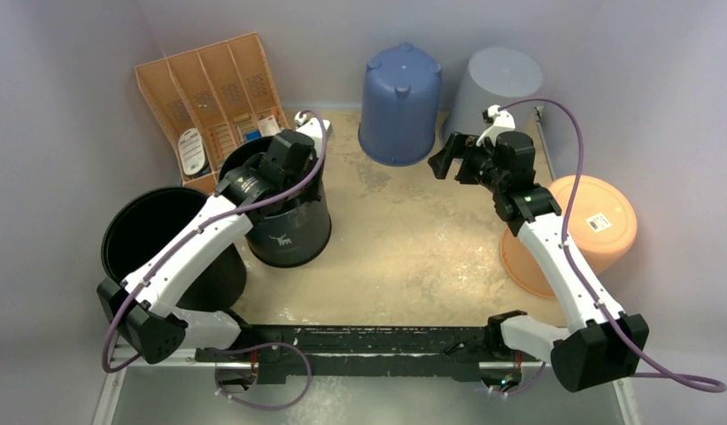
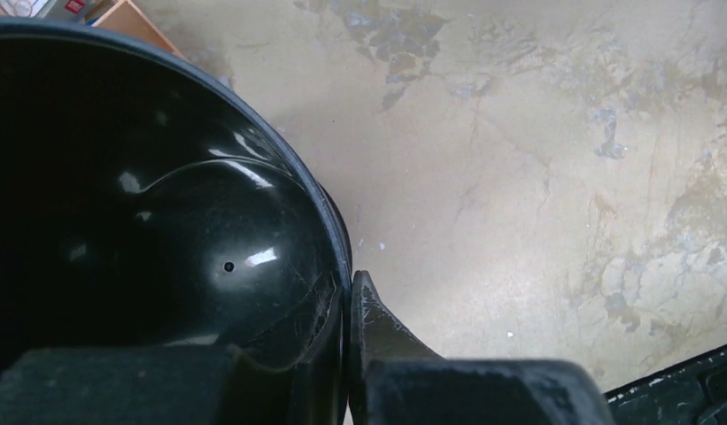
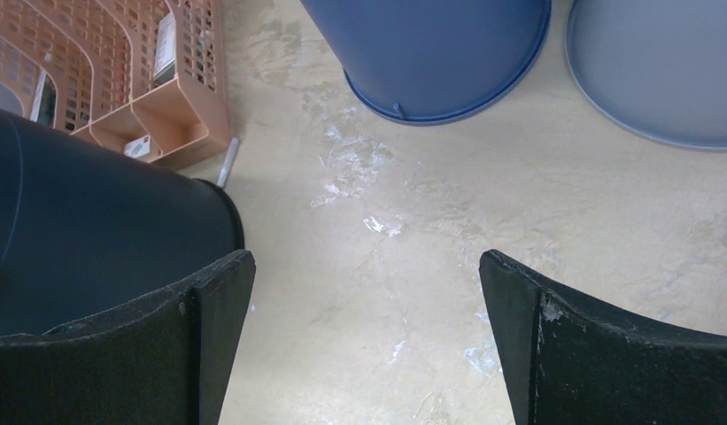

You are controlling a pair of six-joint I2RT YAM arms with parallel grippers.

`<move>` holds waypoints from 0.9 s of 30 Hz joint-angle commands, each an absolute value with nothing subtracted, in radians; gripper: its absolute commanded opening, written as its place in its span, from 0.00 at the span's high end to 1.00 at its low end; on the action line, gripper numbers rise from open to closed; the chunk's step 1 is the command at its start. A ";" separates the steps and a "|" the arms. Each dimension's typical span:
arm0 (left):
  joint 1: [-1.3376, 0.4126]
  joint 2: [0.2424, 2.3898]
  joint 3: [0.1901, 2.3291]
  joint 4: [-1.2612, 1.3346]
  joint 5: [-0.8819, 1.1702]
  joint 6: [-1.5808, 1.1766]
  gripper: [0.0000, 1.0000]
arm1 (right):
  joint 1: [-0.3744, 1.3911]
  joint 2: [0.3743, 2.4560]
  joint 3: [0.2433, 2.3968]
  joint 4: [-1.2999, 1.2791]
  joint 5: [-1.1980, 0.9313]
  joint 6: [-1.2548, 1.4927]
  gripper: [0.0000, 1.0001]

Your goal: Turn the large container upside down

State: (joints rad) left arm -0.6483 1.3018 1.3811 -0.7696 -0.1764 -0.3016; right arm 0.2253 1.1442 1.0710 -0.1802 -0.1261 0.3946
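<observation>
A large black container (image 1: 289, 226) with a white logo stands upright, mouth up, at the left of the table. My left gripper (image 1: 299, 175) is shut on its rim. In the left wrist view one finger is inside the glossy black container (image 2: 165, 221), and the other finger (image 2: 373, 319) presses the outside of the wall, with the left gripper (image 2: 349, 292) pinching the rim. My right gripper (image 1: 441, 161) hovers open over the tabletop to the right of it. In the right wrist view the right gripper (image 3: 367, 266) holds nothing, and the container's dark wall (image 3: 94, 230) shows at the left.
A second black bucket (image 1: 160, 243) stands mouth up against the held one's left. A blue bucket (image 1: 400, 102) and a grey bucket (image 1: 494, 88) sit upside down at the back, an orange one (image 1: 581, 230) at the right. An orange mesh organizer (image 1: 209, 97) stands back left.
</observation>
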 commanded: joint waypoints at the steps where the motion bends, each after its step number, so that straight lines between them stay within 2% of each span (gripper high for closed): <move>1: -0.650 1.335 1.396 -0.696 -0.086 -0.339 1.00 | 0.227 1.105 1.089 -0.198 -0.143 0.415 0.00; 6: -0.686 1.359 1.416 -0.449 0.130 -0.527 1.00 | 0.227 1.117 1.216 -0.358 0.044 0.355 0.00; 12: -0.759 1.400 1.487 -0.198 0.165 -0.778 1.00 | 0.225 1.101 1.360 -0.458 0.236 0.279 0.00; 16: -0.759 1.390 1.424 0.047 0.233 -0.977 1.00 | 0.223 1.122 1.440 -0.549 0.366 0.250 0.00; 21: -0.738 1.349 1.337 0.293 0.236 -1.137 1.00 | 0.220 1.088 1.443 -0.559 0.322 0.251 0.00; 27: -0.700 1.343 1.325 0.233 0.235 -1.112 1.00 | 0.219 1.067 1.423 -0.571 0.236 0.278 0.00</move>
